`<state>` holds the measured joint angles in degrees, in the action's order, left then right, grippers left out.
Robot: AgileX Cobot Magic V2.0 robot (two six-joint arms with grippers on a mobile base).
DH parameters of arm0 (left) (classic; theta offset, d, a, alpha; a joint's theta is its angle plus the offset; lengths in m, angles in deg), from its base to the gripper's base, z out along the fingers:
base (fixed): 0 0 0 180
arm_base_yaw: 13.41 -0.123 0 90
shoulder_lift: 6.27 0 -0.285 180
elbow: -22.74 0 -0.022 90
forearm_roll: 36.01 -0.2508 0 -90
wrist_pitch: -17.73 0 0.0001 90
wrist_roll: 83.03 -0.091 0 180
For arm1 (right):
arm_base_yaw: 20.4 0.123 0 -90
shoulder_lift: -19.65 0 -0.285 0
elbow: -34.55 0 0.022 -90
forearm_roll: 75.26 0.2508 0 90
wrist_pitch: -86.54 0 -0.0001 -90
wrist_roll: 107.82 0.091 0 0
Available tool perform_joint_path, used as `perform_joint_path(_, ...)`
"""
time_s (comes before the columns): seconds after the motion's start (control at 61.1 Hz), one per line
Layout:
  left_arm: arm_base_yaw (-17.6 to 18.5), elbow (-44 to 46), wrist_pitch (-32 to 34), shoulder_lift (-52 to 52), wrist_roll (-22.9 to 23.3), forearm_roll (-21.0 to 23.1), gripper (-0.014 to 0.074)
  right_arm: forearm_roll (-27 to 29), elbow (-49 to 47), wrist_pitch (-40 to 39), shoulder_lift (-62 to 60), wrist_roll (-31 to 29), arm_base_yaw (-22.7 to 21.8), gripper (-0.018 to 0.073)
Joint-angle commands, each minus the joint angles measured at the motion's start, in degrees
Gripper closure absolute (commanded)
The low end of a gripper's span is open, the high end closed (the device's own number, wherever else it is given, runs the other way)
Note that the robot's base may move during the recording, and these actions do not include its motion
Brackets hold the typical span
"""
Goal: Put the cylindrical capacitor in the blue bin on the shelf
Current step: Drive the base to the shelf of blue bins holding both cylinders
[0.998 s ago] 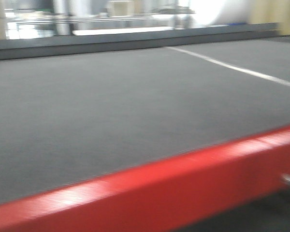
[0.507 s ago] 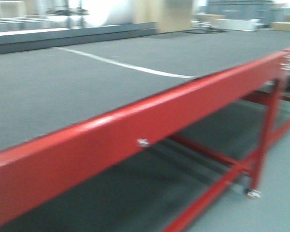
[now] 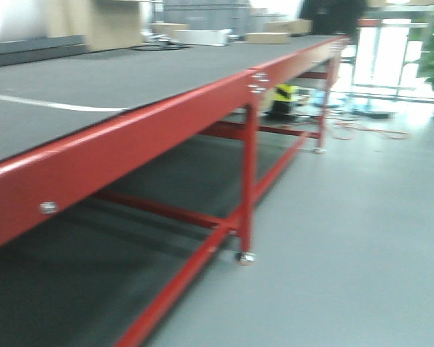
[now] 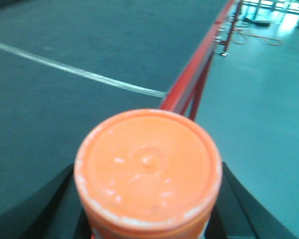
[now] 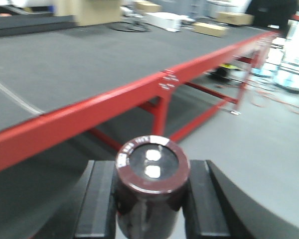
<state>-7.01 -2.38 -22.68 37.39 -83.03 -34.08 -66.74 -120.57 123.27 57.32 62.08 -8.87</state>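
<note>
The cylindrical capacitor, a dark maroon stub with two bright terminals on its top, stands upright between the black fingers of my right gripper, which is shut on it. In the left wrist view an orange round-topped cylinder fills the space between the dark fingers of my left gripper, which is shut on it. Both grippers hang beside the long table. The shelf and the blue bin are out of view.
A long red-framed table with a dark grey top and a white stripe runs along the left. Its red leg stands on a small metal foot. Boxes lie at its far end. Grey floor opens to the right.
The front view has swung right along the table: first only its grey top and red rail showed, now its legs, the floor and the far end of the room show.
</note>
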Motion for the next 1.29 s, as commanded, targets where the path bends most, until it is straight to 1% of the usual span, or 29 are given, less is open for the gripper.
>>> perform_joint_path(0.0,0.3,0.2,1.4,-0.3,0.0,0.3,0.0707,-0.3,-0.2,-1.2,-0.2,-0.5,0.1,0.0721)
perform_joint_path(1.277,0.3,0.2,1.4,-0.3,0.0,0.3,0.0707,-0.3,-0.2,-1.2,-0.2,-0.5,0.1,0.0721)
